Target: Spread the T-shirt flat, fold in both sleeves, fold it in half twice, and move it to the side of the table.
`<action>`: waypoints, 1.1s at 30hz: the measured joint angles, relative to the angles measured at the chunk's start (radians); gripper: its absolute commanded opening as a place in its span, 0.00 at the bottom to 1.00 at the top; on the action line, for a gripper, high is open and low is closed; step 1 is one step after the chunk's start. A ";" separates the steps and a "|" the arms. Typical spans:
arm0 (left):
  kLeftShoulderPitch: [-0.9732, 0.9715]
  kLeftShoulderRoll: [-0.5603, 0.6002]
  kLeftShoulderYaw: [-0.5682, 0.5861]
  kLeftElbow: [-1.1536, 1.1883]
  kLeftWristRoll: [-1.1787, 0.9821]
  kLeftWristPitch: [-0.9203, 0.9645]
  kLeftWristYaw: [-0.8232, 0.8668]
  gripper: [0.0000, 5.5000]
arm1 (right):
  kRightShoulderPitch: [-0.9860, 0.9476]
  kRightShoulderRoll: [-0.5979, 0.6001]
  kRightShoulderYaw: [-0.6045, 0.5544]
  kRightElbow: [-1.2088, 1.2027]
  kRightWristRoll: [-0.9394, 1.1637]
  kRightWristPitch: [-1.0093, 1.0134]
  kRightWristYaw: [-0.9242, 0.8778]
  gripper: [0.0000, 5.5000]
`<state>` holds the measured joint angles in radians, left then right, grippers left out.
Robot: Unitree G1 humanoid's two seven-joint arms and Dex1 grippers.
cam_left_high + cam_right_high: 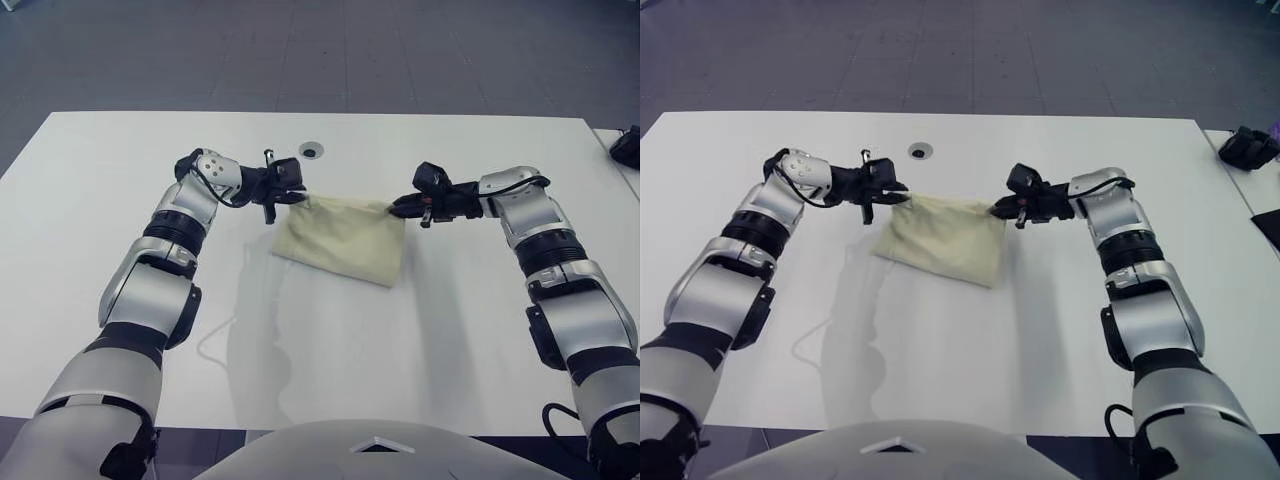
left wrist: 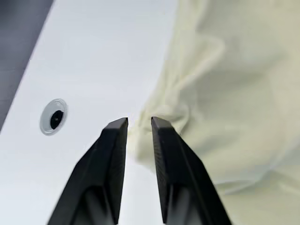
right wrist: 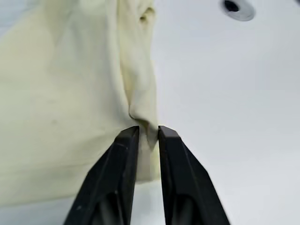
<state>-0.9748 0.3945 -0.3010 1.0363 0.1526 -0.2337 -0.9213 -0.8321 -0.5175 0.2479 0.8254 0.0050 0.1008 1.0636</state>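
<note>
The T-shirt (image 1: 345, 242) is pale yellow and folded into a small, nearly rectangular packet. It is near the middle of the white tabletop (image 1: 110, 170), between the two arms. Its far edge is stretched between the two grippers and is raised a little. Its near edge hangs down and seems to rest on the tabletop.

The left gripper (image 1: 284, 200) is at the far corner of the T-shirt on the robot's left side. In the left wrist view its two black fingers (image 2: 112, 154) stand close together with only a narrow gap. The corner of the cloth comes right up to their tips, and the gripper is opening at this corner.

The right gripper (image 1: 398, 207) is at the other far corner. In the right wrist view its fingers (image 3: 125, 159) are parting around a gathered fold of the yellow cloth. This gripper is opening at the T-shirt.

Both forearms point inward toward each other, above the tabletop.

A round cable hole (image 1: 312, 149) with a grey ring is in the tabletop just beyond the T-shirt, nearer to the left gripper. A dark object (image 1: 1247, 147) lies on another surface past the right edge of the tabletop.
</note>
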 measured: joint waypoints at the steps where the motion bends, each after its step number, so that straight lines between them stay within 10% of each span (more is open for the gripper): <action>1: -0.006 -0.008 0.030 0.003 -0.011 0.000 0.051 0.31 | 0.000 0.008 -0.015 -0.002 0.000 -0.005 -0.039 0.29; 22: 0.197 0.007 -0.024 -0.287 0.060 0.003 0.073 0.96 | 0.075 0.132 0.037 0.059 -0.168 -0.279 -0.278 0.92; 33: 0.092 -0.140 -0.011 0.053 0.129 -0.028 0.375 0.98 | 0.122 0.118 0.037 -0.023 -0.172 -0.293 -0.249 0.98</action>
<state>-0.8827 0.2548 -0.3121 1.0891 0.2818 -0.2616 -0.5460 -0.7099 -0.3990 0.2850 0.8026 -0.1669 -0.1918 0.8150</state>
